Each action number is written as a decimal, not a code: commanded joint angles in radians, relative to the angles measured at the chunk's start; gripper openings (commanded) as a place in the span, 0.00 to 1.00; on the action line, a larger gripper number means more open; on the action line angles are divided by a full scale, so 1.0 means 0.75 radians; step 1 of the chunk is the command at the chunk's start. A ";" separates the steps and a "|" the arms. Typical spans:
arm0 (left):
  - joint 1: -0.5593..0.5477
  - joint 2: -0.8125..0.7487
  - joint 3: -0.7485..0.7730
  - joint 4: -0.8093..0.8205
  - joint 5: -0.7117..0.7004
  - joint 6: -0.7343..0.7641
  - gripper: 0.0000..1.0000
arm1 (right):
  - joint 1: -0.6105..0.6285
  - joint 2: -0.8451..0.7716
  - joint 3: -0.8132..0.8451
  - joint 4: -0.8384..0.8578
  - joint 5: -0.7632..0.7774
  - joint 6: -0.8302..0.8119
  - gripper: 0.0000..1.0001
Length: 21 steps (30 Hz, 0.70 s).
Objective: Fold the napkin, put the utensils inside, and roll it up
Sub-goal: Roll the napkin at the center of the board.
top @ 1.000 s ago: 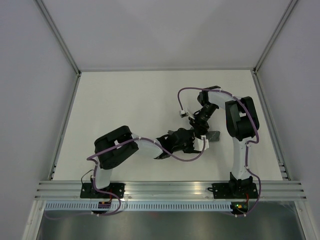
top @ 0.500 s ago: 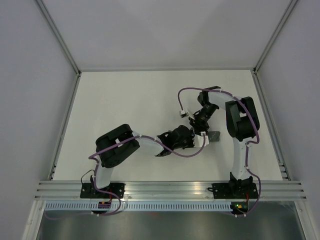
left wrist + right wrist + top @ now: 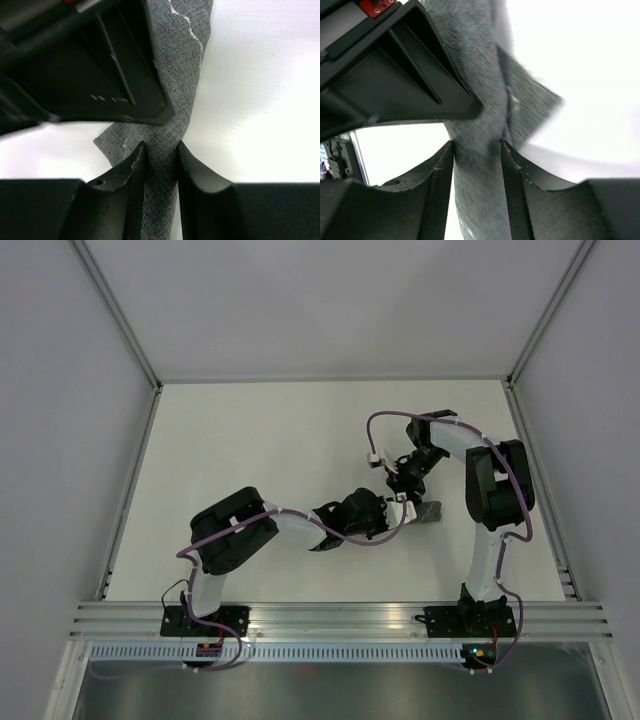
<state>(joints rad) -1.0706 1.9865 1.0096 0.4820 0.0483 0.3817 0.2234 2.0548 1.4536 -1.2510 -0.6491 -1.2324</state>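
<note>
- Left gripper [image 3: 161, 146] is clenched on the napkin [image 3: 182, 65]. Its two fingers press a narrow band of grey cloth from either side, with no gap showing.
- Right gripper [image 3: 476, 144] straddles the same band. Cloth fills the space between its fingers, but whether they clamp it or merely flank it cannot be told.
- White table [image 3: 250, 440] carries everything. Both arms reach to its right-centre, where the grippers sit very close together, the right one farther out and the left one nearer the bases.
- Rather than lying spread flat, the napkin is gathered into a long, slim band. From above only a small grey end shows, lying on the table just to the right of the left gripper.
- Its long axis runs straight ahead out of the left gripper's jaws toward the right gripper, so both contact points sit in line along it. The left arm seems to have the surer hold, so any further rolling probably turns on that grip.
- A stitched hem [image 3: 190, 30] shows as a thin, pale, wavy line on the cloth beyond the left fingers.
- No fork is visible in any view, and whether it lies inside the band cannot be told.
</note>
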 commanded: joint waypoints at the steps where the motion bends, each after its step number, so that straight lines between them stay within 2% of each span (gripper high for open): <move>1: -0.012 0.031 -0.049 -0.213 0.144 -0.190 0.06 | -0.038 -0.101 0.048 0.011 -0.073 -0.016 0.50; 3: -0.012 0.031 -0.051 -0.227 0.163 -0.214 0.06 | -0.048 -0.124 0.066 -0.009 -0.096 -0.005 0.52; 4: -0.012 0.031 -0.053 -0.236 0.169 -0.222 0.05 | -0.056 -0.136 0.066 -0.007 -0.100 0.011 0.73; 6: -0.012 0.035 -0.060 -0.240 0.191 -0.257 0.05 | -0.073 -0.177 0.052 0.040 -0.108 0.052 0.98; 12: 0.000 0.057 -0.096 -0.209 0.279 -0.392 0.05 | -0.167 -0.283 0.015 0.060 -0.163 0.060 0.98; 15: 0.004 0.076 -0.103 -0.219 0.312 -0.437 0.05 | -0.212 -0.353 -0.048 0.095 -0.174 0.056 0.91; 16: 0.006 0.080 -0.103 -0.225 0.322 -0.454 0.05 | -0.224 -0.397 -0.071 0.117 -0.180 0.056 0.85; 21: 0.035 0.092 -0.105 -0.266 0.428 -0.495 0.05 | -0.290 -0.545 -0.255 0.220 -0.184 0.031 0.75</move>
<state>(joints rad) -1.0466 1.9835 0.9882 0.5106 0.2386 0.1261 0.0208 1.7168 1.3205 -1.1439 -0.7193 -1.1751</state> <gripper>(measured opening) 0.317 0.763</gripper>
